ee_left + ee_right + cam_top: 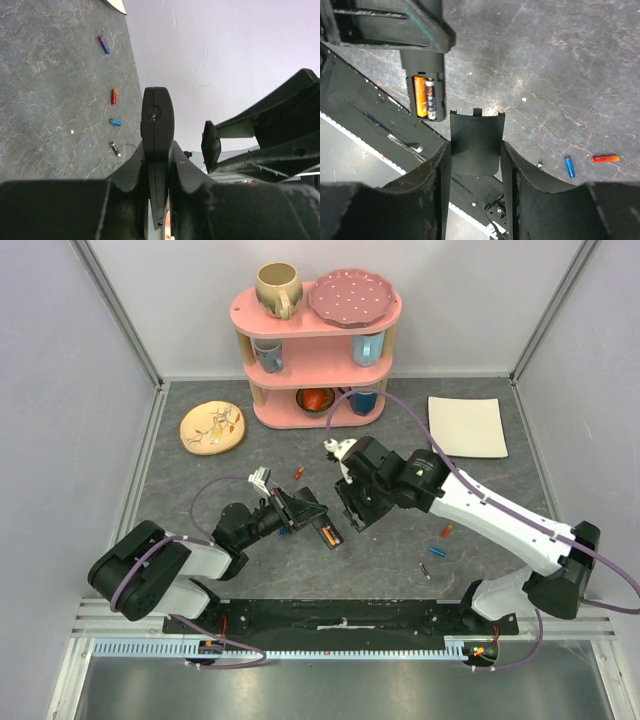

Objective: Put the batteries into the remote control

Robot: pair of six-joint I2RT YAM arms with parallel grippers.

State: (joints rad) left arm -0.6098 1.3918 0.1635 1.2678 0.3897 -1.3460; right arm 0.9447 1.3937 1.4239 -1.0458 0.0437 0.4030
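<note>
The black remote control (318,523) is held well above the table by my left gripper (297,514), which is shut on it; in the left wrist view the remote control (157,125) stands edge-on between the fingers (187,175). Its open slot holds two batteries, one orange (420,96) and one black-and-grey (430,97). My right gripper (476,150) is shut on a black battery cover (476,137), close beside the slot's end. Loose batteries lie on the table: a blue one (569,166), a red-orange one (605,159), a grey one (424,570) and a red one (297,473).
A pink shelf (318,320) with mugs and a plate stands at the back. A yellow dish (212,426) lies to its left, a white square plate (466,426) to its right. The black base rail (340,618) runs along the near edge.
</note>
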